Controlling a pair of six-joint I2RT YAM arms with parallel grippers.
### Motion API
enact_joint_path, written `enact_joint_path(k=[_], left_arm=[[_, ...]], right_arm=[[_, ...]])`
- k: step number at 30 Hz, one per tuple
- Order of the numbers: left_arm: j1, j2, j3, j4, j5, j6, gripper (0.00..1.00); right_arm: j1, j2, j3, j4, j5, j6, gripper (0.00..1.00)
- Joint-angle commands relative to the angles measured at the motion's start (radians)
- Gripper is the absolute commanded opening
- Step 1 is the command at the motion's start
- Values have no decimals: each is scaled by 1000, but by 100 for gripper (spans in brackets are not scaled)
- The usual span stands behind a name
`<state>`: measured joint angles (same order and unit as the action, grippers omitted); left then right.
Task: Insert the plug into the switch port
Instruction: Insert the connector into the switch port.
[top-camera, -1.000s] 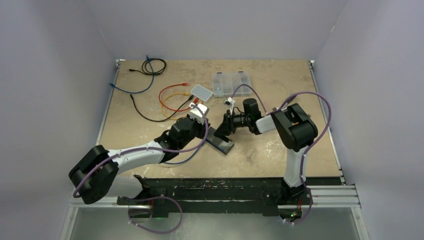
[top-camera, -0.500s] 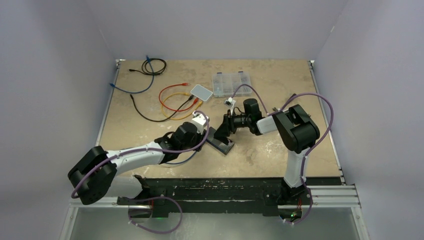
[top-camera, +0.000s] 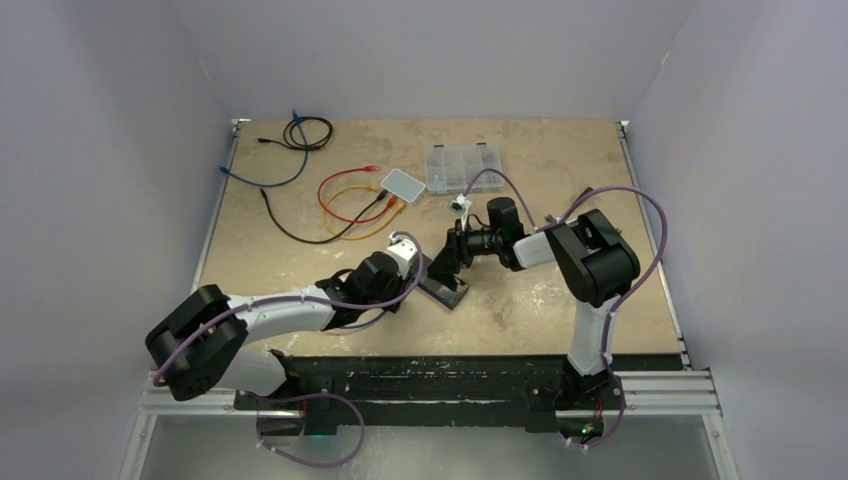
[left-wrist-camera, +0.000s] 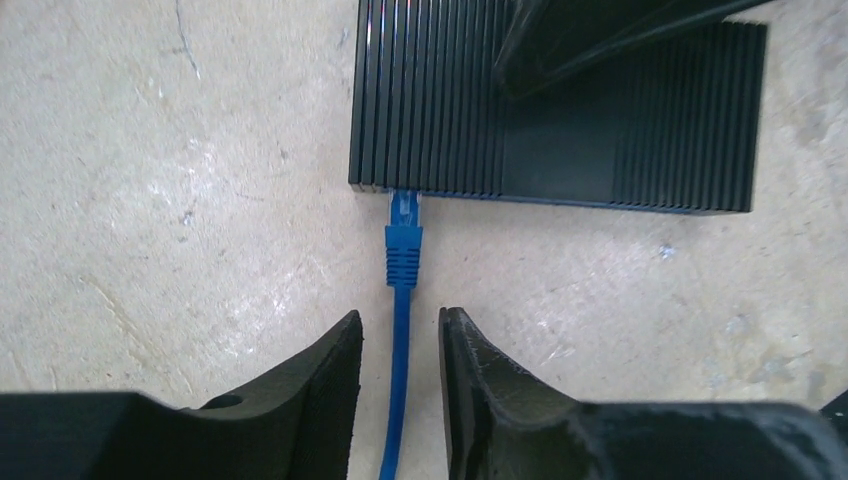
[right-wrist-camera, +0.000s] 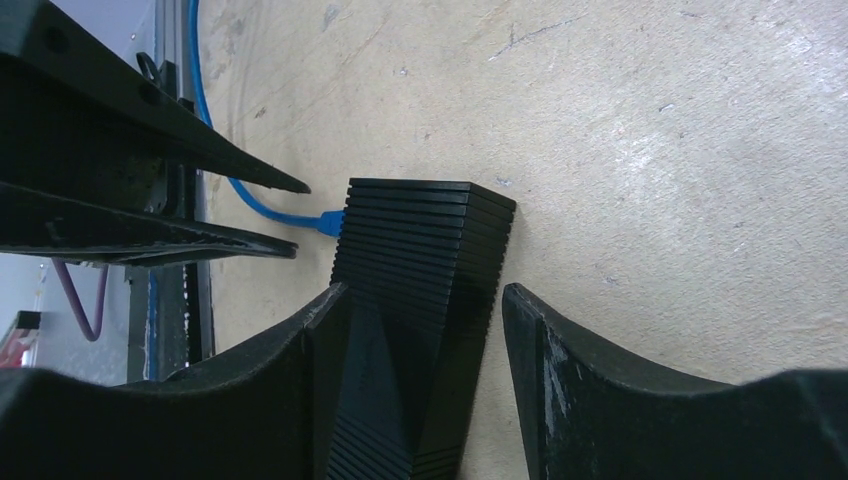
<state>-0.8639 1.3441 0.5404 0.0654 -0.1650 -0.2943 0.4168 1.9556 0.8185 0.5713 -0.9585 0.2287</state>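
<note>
Plug (left-wrist-camera: 403, 243): blue, seated in the edge of the switch (left-wrist-camera: 620, 150) that faces the left tool, close to one corner of that edge.
Cable (left-wrist-camera: 397, 390): blue, running straight back from the plug, away from the switch, between the left tool's fingers.
Left tool (left-wrist-camera: 400, 318): jaws apart, one on either side of the cable with a gap on each side; its tips sit a little short of the plug and clear of the switch.
Right tool (right-wrist-camera: 422, 290): jaws apart and straddling the switch's narrow end; one finger (right-wrist-camera: 300, 370) lies against the ribbed side, while a strip of surface (right-wrist-camera: 650, 150) shows between the switch and the other.
Switch: black ribbed box lying flat, between the two tools.
Change since a second ago: the left arm has drawn back from the switch towards its base; the right tool's jaws have widened; the switch has barely shifted.
Beyond the switch: loose coloured cables (top-camera: 350, 205), a white box (top-camera: 403, 183) and a clear case (top-camera: 462, 167), all well apart from it.
</note>
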Motion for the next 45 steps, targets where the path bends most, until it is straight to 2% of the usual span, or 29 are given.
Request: enact_joint_path(k=[1,13,17,28,34,45], left_arm=[[-3,34,-15,42,-15,11,29],[-3,111,-24,104,1,20,0],[-3,100,-12,114,7,25,0],[-3,108,64,176,-25,87,0],[3,104,108,236,-98,130,0],[64,135,140,367,-99,154,0]], right_arm=[[-4,-20,-22,-27,63,-5,61],[-4,-12,-17,-27,52,-9,63],[-5,-5,-9,-28,46,-14,60],[30,46,42,-97,-43,-72,46],[72,78,93,-179,-127,-143,44],[141,129,174,-324,-227,-281,43]])
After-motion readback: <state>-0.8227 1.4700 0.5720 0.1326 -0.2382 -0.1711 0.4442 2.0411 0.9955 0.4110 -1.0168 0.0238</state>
